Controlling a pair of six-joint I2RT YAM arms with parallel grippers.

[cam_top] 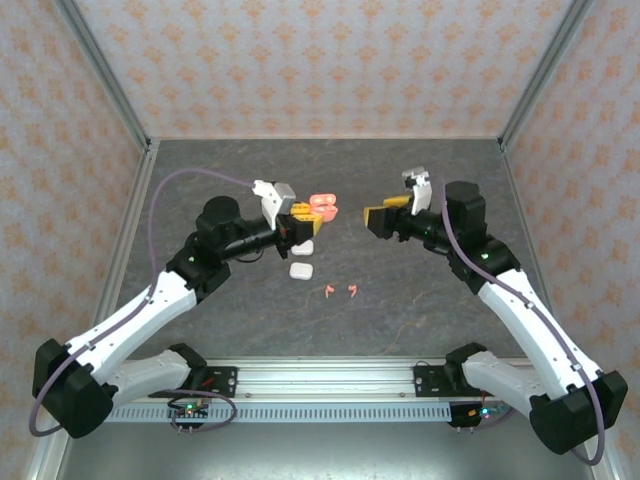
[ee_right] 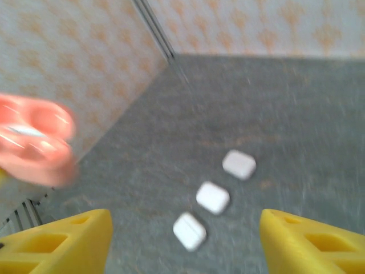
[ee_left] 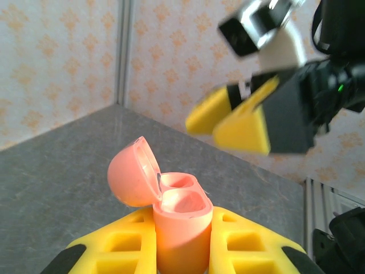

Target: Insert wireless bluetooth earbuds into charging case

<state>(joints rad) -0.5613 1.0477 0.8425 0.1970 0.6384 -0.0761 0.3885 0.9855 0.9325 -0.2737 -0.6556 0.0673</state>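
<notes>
My left gripper (cam_top: pixel 305 215) is shut on a salmon-pink charging case (cam_top: pixel 322 205) and holds it above the table. In the left wrist view the pink case (ee_left: pixel 181 200) stands upright between my yellow fingers (ee_left: pixel 122 242). Its lid is hinged open to the left and both sockets are empty. My right gripper (cam_top: pixel 380 212) hangs open just right of the case, with nothing between its fingers (ee_right: pixel 63 242). Two salmon-pink earbuds (cam_top: pixel 340 290) lie side by side on the table nearer the arm bases. White earbuds are out of view.
Closed white cases lie in a short row on the grey table (cam_top: pixel 420 310) below the left gripper; two of them (cam_top: pixel 301 258) appear from above and three (ee_right: pixel 213 197) from the right wrist. Patterned walls enclose the table on three sides.
</notes>
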